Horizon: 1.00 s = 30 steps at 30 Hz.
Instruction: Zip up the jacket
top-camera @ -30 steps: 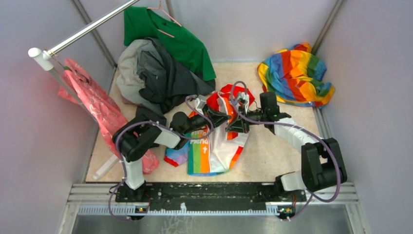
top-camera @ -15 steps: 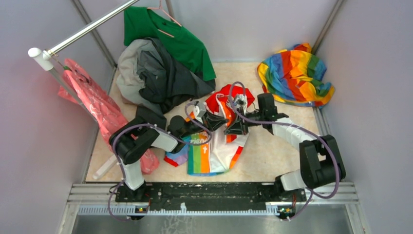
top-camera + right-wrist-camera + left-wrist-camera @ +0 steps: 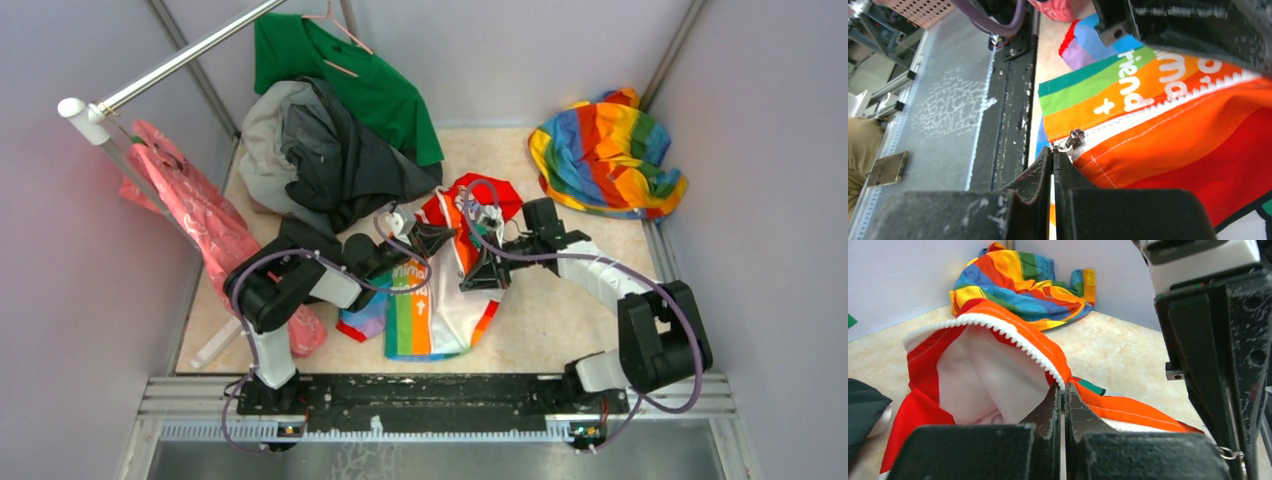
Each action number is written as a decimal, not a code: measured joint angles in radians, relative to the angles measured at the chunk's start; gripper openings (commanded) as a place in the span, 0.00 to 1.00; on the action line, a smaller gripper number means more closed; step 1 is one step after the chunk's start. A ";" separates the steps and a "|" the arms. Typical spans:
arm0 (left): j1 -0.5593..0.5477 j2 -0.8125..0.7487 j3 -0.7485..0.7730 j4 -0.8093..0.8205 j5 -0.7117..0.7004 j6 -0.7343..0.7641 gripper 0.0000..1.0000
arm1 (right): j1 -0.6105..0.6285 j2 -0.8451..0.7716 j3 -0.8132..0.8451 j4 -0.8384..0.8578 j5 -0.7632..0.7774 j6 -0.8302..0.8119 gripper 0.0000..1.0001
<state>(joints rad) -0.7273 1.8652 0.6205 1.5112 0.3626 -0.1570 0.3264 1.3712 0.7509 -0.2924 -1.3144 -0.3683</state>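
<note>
The jacket (image 3: 455, 310) lies in the middle of the table, white with a rainbow panel and its red hood (image 3: 485, 192) toward the back. My left gripper (image 3: 432, 238) is shut on the orange-red zipper strip (image 3: 1043, 347) near the hood; in the left wrist view its tips (image 3: 1063, 390) pinch the strip's edge, beside the white teeth. My right gripper (image 3: 482, 278) sits lower on the jacket front. In the right wrist view its tips (image 3: 1052, 152) are shut on the ring of the metal zipper pull (image 3: 1074, 138), at the white teeth beside the orange cloth (image 3: 1173, 135).
A bunched rainbow cloth (image 3: 605, 155) lies at the back right. A dark grey garment (image 3: 330, 160) is heaped and a green shirt (image 3: 340, 75) hangs on a hanger at the back left under a metal rail (image 3: 180, 60). A pink bag (image 3: 190, 210) hangs at the left. Walls close in three sides.
My right gripper has moved toward the near edge along the jacket front, still shut. My left gripper has shifted slightly left and the hood end has shifted with it.
</note>
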 measured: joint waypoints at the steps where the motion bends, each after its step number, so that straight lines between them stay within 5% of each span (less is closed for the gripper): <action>1: 0.009 -0.001 0.000 0.000 0.005 -0.011 0.00 | 0.000 0.008 0.009 -0.018 0.016 -0.019 0.00; 23: 0.101 -0.007 0.077 0.000 0.141 -0.416 0.00 | 0.005 0.089 0.069 -0.119 0.125 -0.101 0.00; 25: 0.103 0.011 0.094 0.000 0.146 -0.439 0.16 | -0.007 0.089 0.069 -0.121 0.123 -0.103 0.00; 30: 0.111 0.045 0.171 -0.001 0.154 -0.491 0.34 | -0.100 0.088 0.069 -0.149 0.084 -0.103 0.00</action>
<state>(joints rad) -0.6167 1.9106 0.7910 1.5105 0.5171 -0.6476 0.2260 1.4593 0.8200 -0.4416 -1.2301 -0.4709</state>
